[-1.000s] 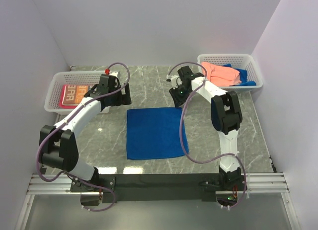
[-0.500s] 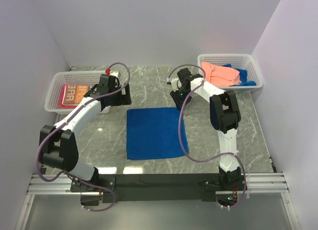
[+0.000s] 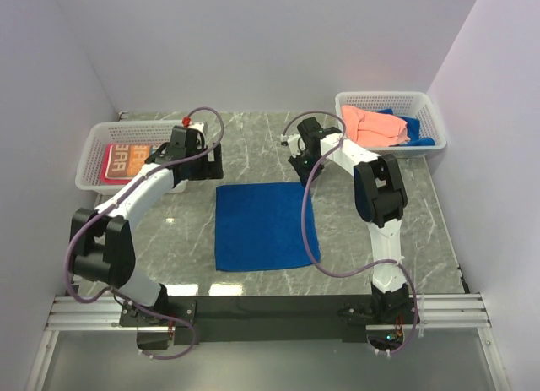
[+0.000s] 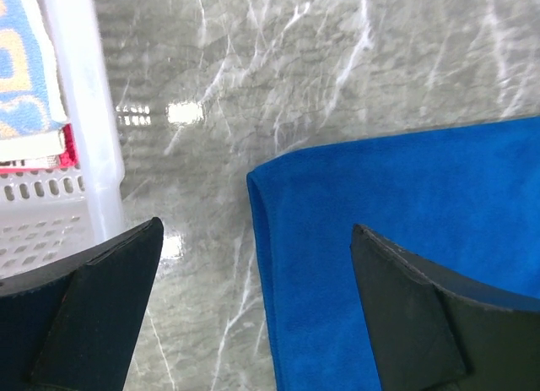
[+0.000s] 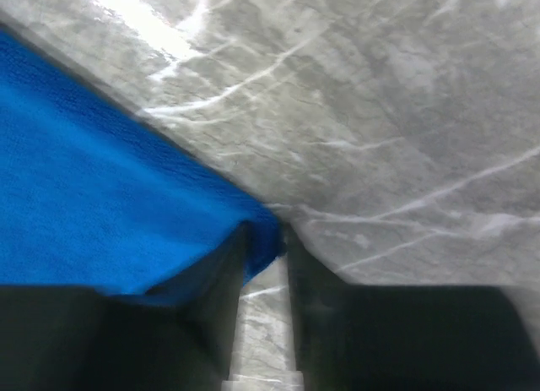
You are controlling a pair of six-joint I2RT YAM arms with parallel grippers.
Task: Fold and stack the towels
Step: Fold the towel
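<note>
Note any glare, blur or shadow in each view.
Left wrist: a white glare patch on the marble table, blue towel sharp, left gripper's fingers dark and soft. Right wrist: glare streak top left, right gripper's fingers blurred black. Top external: even light, no hard shadows.

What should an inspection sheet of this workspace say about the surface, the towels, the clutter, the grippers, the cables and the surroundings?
Surface: grey marbled table, glossy.
Job's things: blue towel lies flat in the centre; printed towel in the left basket; salmon towel and second blue towel in the right basket.
Clutter: nothing seen.
Grippers: left gripper open above the blue towel's far left corner; right gripper has its jaws nearly together around the far right corner, firm grip not certain.
Cables: purple cables loop along both arms.
Surroundings: plain pale walls; metal rail at the near edge.
</note>
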